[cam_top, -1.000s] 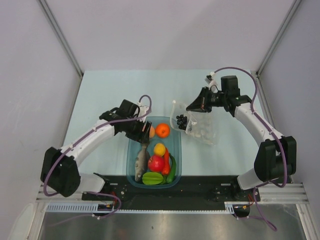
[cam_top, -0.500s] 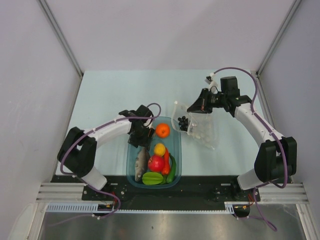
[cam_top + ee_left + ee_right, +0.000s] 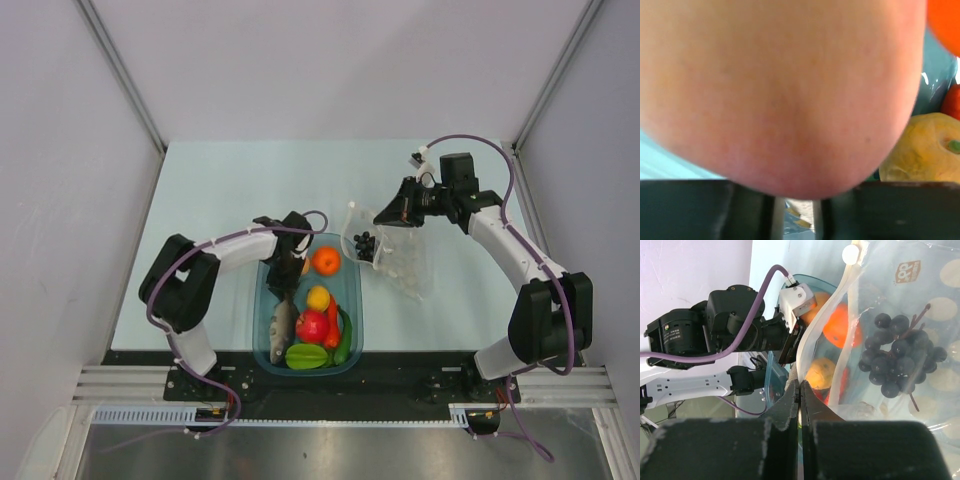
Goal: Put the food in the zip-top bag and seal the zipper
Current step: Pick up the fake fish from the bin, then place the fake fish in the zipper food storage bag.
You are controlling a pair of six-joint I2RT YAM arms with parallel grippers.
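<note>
The peach (image 3: pixel 780 90) fills the left wrist view and sits beside my left gripper's dark fingers (image 3: pixel 700 210). From above, the left gripper (image 3: pixel 296 262) is down in the far-left corner of the teal tub (image 3: pixel 358 330), closing on the grey fish's tail. Beside it lie the orange (image 3: pixel 325 261), lemon (image 3: pixel 319 298), red fruit (image 3: pixel 313 326) and green starfruit (image 3: pixel 305 356). The clear zip-top bag (image 3: pixel 405 262) holds the black grapes (image 3: pixel 365 245). My right gripper (image 3: pixel 386 214) is shut on the bag's mouth edge (image 3: pixel 801 382), lifting it open. The pale zipper (image 3: pixel 854 300) runs along the mouth.
The tub stands near the table's front edge between the two arm bases. A green pepper (image 3: pixel 343 345) and a red pepper (image 3: pixel 333 322) lie along its right side. Grey walls close in the table on the left, right and back.
The left arm folded in, and its gripper dropped into the tub's far-left corner and narrowed its jaws round the grey fish's tail. The right gripper kept holding the bag in place.
</note>
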